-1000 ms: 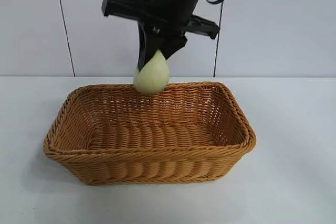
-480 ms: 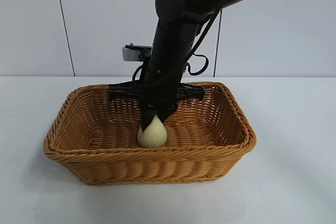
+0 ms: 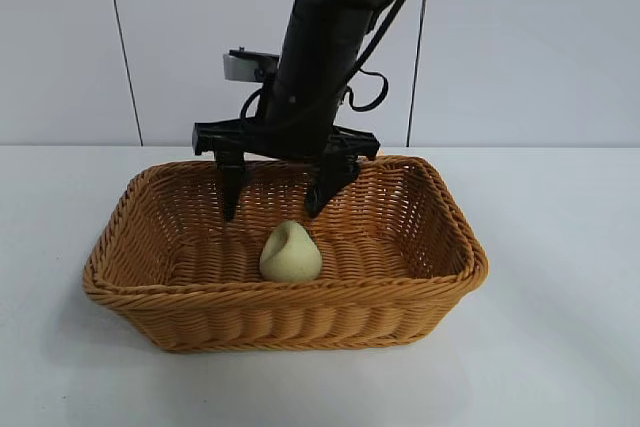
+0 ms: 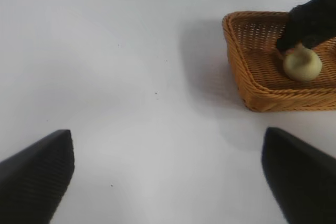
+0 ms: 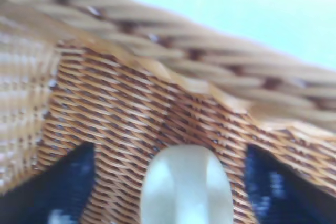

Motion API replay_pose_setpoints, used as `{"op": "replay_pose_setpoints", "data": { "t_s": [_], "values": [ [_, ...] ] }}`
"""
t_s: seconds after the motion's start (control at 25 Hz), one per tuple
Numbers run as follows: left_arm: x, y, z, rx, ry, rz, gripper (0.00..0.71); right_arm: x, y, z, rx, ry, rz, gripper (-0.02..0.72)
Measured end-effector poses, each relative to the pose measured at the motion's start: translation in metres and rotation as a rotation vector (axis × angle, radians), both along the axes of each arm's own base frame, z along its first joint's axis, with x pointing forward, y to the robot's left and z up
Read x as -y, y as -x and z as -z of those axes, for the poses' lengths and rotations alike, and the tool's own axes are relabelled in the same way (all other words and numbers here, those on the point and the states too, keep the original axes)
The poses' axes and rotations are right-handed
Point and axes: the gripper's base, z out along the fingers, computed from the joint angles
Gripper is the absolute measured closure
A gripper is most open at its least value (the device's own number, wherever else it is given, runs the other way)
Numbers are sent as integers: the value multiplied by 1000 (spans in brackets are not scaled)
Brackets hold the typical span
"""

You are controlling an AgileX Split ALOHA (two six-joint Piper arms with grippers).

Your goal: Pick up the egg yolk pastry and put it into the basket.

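Resting on the woven floor of the large orange-brown wicker basket, close behind its near braided rim, the small pale cream-yellow egg yolk pastry now lies free; a moment ago it was pinched in the black fingers just above that spot. Over it the right gripper has sprung wide, one finger on either side and both clear of the pastry, tips reaching down inside the basket. To my eye the placing is done, and what remains is only to lift the arm away.

Room for that looks good: the fingers stand apart from the sloping side walls, though the cross-piece hangs near the far rim, so a straight rise seems safest. Beyond the basket the white table runs bare to the wall. Off to one side, the left gripper sits parked over the table, its fingers spread wide and empty, well apart from the basket.
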Motion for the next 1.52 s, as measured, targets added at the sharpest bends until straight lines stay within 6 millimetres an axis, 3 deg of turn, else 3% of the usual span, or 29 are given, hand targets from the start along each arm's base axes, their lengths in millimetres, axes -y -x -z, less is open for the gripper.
{"op": "replay_pose_setpoints", "data": {
  "t_s": [0.48,0.84,1.08,1.32,1.52],
  "values": [
    [0,0,0,0,0,0,14,0,-12,-72,85,50,-42,48],
    [0,0,0,0,0,0,14,14,-22,-79,139,99,-16,48],
    [0,0,0,0,0,0,14,68,-52,-79,136,114,106,48],
    [0,0,0,0,0,0,14,149,-83,-80,132,137,278,48],
    [0,0,0,0,0,0,14,213,-97,-80,125,149,409,48]
  ]
}}
